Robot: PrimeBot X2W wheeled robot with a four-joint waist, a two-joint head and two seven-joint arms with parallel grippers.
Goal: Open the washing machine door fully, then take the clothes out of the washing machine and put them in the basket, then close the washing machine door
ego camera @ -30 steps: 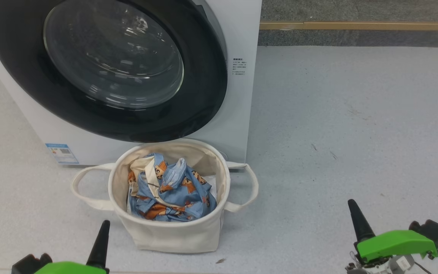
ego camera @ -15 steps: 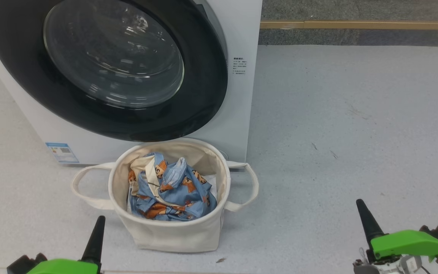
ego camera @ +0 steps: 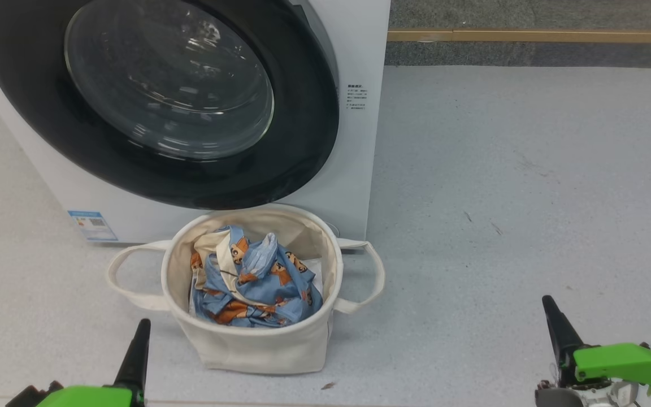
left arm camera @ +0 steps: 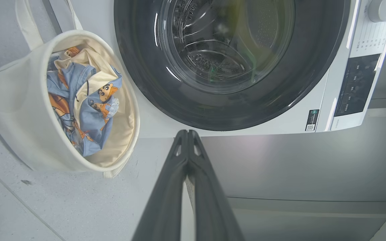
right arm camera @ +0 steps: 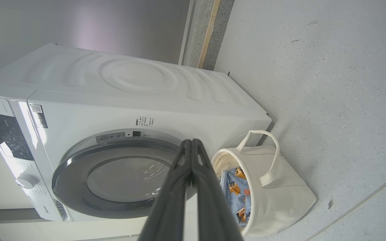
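The washing machine door [ego camera: 156, 102] lies closed against the washing machine [ego camera: 354, 169], blocking the way into the drum. The basket [ego camera: 257, 350] stands just before the machine under the door's lower rim, its mouth open upward, the clothes [ego camera: 255, 282] heaped low inside and a loop handle jutting at each side. Right of it the floor [ego camera: 500, 198] gives wide room around the right gripper [ego camera: 547, 302]. The left gripper [ego camera: 144, 325] is near the basket's front wall.

Floor [ego camera: 529, 169] was pale grey, speckled, w/ a few dark scuffs [ego camera: 495, 229] & one small brown scrap [ego camera: 328, 386] lying on it. At the back, a thin wood-coloured strip [ego camera: 529, 38] ran thru dark grey skirting [ego camera: 529, 14].
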